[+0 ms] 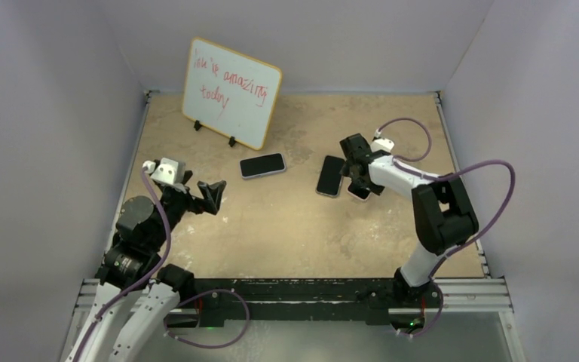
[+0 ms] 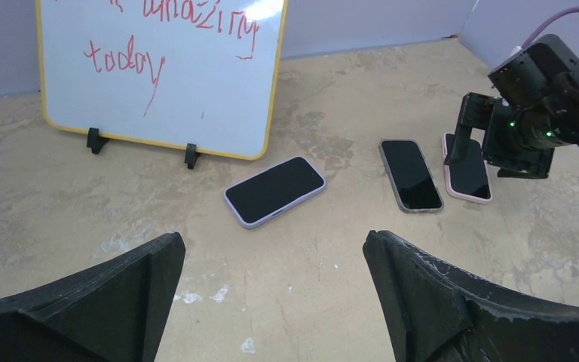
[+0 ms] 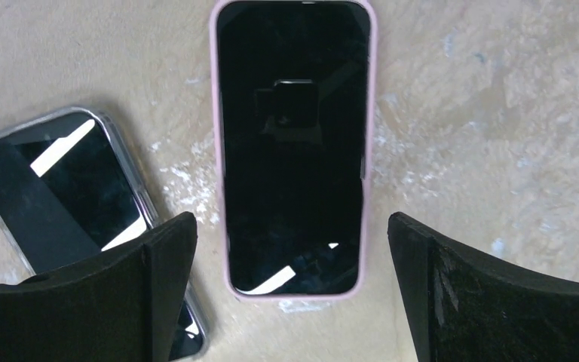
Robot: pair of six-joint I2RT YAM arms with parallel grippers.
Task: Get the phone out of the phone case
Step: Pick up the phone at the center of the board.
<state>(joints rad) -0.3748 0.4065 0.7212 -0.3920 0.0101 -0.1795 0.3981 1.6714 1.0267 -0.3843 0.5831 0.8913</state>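
Note:
A phone in a pink case lies face up on the table, also seen in the left wrist view. In the top view it is mostly hidden under my right gripper. That gripper is open and hovers right above the phone's near end, one finger on either side and not touching it. A phone in a clear case lies just to its left. A phone in a lavender case lies further left. My left gripper is open and empty, well short of the phones.
A whiteboard with red writing stands at the back left on two black feet. Grey walls close off the left, back and right of the tan table. The right arm's purple cable loops above the right side.

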